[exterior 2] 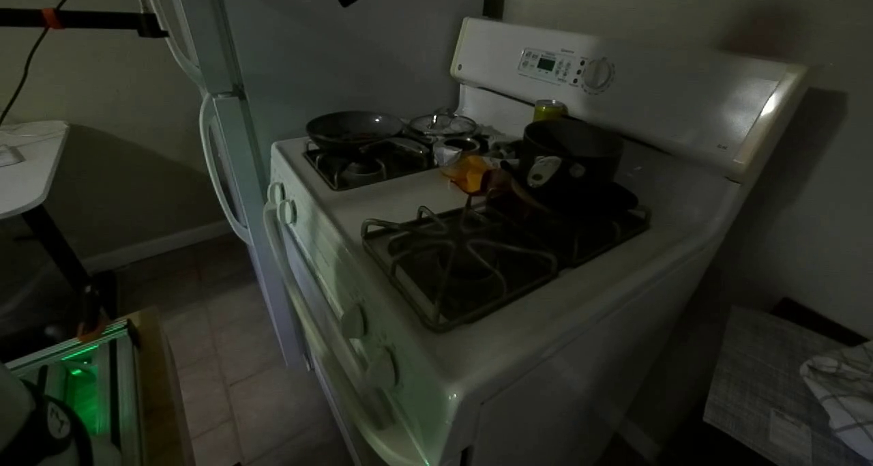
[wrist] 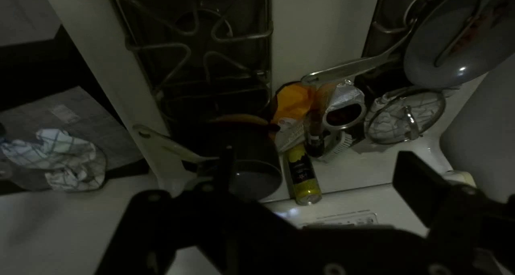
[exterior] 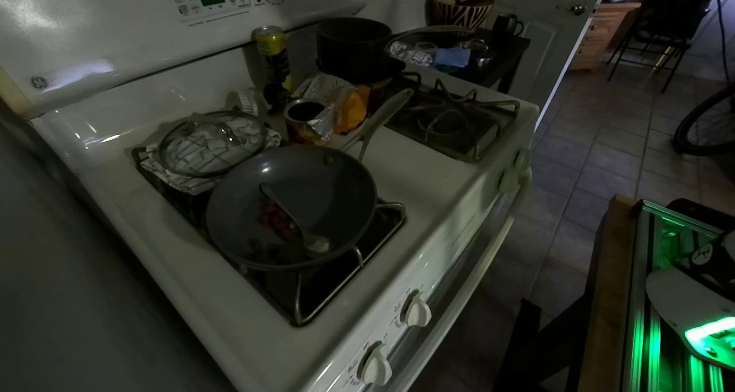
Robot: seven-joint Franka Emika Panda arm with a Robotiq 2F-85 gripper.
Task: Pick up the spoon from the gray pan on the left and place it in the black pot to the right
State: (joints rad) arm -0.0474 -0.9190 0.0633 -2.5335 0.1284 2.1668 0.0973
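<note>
A GE badge (exterior: 39, 82) sits at eight o'clock on the back panel (exterior: 115, 30); the yellow can (wrist: 303, 176) bears lettering too blurred to read. The fingers (wrist: 418, 186) stand wide apart, gripping nothing. The spoon (exterior: 313, 241) lies in the pan (exterior: 235, 200), well apart from the fingers, between one and two o'clock of them in the wrist view.

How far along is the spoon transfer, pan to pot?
Done: nothing visible; the spoon lies in the gray pan. In hand: nothing; the gripper stands open and empty in the wrist view. Remaining: everything, from grasping the spoon to placing it in the black pot, which stands apart.
</note>
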